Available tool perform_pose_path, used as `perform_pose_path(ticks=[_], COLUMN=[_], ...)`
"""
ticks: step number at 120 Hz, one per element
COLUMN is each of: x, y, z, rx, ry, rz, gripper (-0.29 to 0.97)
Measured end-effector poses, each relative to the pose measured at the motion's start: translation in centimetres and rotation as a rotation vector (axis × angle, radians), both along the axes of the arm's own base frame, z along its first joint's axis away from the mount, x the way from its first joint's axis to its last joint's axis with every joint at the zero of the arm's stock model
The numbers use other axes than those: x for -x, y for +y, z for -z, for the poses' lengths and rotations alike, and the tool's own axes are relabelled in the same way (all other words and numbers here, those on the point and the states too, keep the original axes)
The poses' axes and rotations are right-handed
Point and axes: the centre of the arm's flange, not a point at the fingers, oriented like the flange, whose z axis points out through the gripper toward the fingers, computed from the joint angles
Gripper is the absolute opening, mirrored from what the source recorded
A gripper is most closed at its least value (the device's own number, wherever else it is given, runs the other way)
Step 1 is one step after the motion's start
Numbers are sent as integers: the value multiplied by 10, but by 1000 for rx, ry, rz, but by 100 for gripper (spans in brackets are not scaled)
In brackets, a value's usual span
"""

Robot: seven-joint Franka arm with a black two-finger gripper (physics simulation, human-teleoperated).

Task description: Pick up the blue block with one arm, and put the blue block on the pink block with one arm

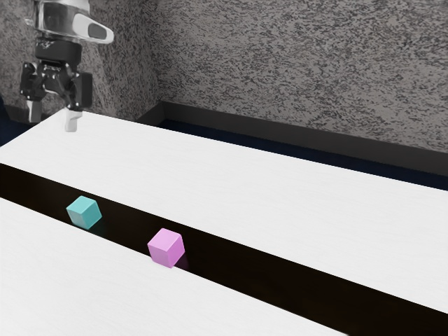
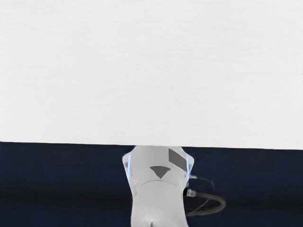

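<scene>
You'll find the end effector (image 1: 50, 117) in the upper corner at the exterior view's left, hanging from the arm (image 1: 66, 21) over the far edge of the desk (image 1: 280, 182). Its two fingers (image 1: 71, 120) point downward and stand spread apart, not closed on either block. The blue block (image 1: 84, 212), really a pale teal cube, sits on the dark band (image 1: 280, 276) that runs diagonally across the white desk, toward the exterior view's left and well apart from the end effector. The pink block (image 1: 166, 247) rests on that same band, near the blue one but not touching it, further toward the exterior view's right and closer to the camera. Both cubes sit flat on one face, each turned so that a corner edge faces you. Behind the desk you can see a speckled grey wall (image 1: 294, 63) with a dark skirting along its foot. In the wrist view you look down on a broad bare stretch of the white desk top. Past its edge lies a dark blue floor (image 2: 57, 179), and the robot's white base (image 2: 157, 189) stands there with a thin black cable (image 2: 210, 205) looping out beside it.
</scene>
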Motion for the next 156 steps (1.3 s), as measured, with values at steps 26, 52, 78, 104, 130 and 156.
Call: perform_pose_path(ticks=[26,52,78,104,130,156], x=[-37,-33,-64,-100,-118,-132], y=[28,63,12,31,27,52], z=[-41,-114,-94,49,134,171], rx=[-21,-65,-38,-42,-42,-61], ry=[-378,-580,-579,-421,-471,-534], rz=[-44,-116,-18,-42,-20,-18], gripper=[68,68,68,68,68,68])
